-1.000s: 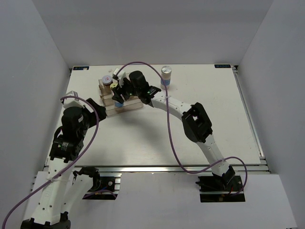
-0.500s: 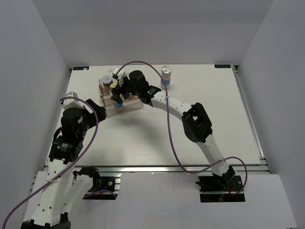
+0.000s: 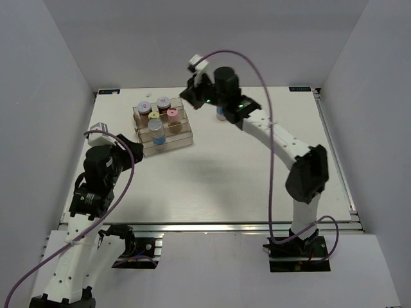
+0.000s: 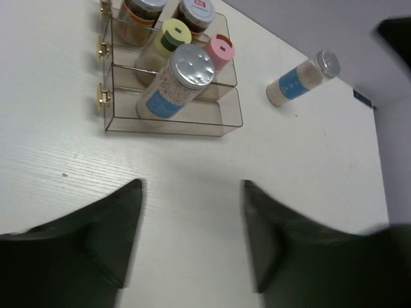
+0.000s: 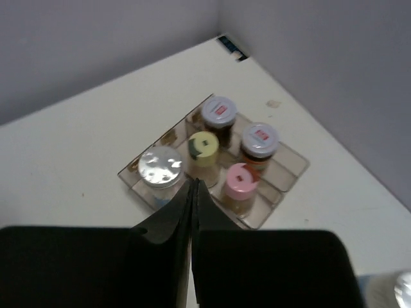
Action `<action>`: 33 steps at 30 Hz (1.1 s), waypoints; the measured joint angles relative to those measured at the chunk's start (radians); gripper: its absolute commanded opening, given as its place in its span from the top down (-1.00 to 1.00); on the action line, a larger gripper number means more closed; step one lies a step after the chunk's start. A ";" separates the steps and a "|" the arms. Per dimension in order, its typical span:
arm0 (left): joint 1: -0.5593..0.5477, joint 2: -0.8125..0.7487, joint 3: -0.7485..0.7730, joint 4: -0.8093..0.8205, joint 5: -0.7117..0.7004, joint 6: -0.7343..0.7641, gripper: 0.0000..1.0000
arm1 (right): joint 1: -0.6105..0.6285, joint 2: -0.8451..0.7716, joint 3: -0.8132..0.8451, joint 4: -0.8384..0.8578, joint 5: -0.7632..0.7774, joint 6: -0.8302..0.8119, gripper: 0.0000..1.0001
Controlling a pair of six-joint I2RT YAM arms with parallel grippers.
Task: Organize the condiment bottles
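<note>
The left gripper rests spread and empty, five jars stand in the rack, and the right gripper, pinched closed on nothing, hangs near the sixth jar outside it, which descending unopened would probably topple.

Red lid labels are too blurred to read.
</note>
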 measured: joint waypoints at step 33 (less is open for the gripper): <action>0.000 0.119 -0.073 0.177 0.212 -0.066 -0.47 | -0.348 0.356 0.087 -0.101 0.159 0.096 -0.78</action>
